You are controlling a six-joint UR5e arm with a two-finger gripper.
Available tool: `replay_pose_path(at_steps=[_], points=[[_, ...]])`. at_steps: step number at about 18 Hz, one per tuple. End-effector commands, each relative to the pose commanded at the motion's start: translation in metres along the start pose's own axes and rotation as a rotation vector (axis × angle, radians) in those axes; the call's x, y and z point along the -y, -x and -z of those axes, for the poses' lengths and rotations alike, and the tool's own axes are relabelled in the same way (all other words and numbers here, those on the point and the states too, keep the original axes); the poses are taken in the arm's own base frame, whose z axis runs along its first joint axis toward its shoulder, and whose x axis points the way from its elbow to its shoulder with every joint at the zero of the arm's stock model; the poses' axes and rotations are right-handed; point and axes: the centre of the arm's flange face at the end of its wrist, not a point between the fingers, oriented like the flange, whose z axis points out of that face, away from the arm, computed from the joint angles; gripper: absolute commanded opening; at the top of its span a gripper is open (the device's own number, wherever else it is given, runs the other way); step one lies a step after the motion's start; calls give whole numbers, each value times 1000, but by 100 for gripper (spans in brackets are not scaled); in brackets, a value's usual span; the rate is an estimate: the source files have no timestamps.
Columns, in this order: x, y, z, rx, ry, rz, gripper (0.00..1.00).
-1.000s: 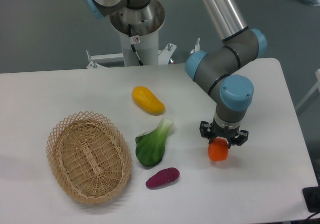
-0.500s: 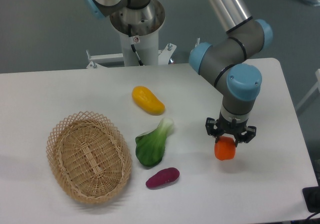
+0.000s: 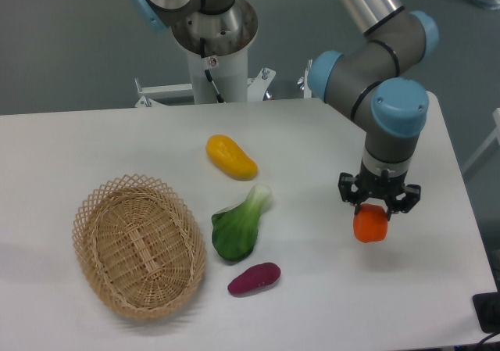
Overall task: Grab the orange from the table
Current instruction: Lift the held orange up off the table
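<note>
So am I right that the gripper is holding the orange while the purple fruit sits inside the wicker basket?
Not quite. The gripper is shut on the orange, but the purple fruit is not in the wicker basket. The camera view shows it lying on the table just right of the basket, in front of the green vegetable.

A robotics lab: a pedestal-mounted arm [image 3: 375, 77] works over a bare white table [image 3: 94, 148] strewn with toy produce.
</note>
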Motion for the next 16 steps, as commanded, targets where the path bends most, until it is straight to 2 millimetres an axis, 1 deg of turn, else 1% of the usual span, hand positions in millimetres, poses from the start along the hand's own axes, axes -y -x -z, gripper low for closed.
replay_pose_path(at_steps=[4, 8, 10, 16], points=[[-3, 4, 3, 5, 44, -94, 36], [-2, 5, 4, 9, 42, -98, 37], [-2, 6, 1, 7, 45, -98, 37], [-2, 8, 1, 14, 43, -118, 38]])
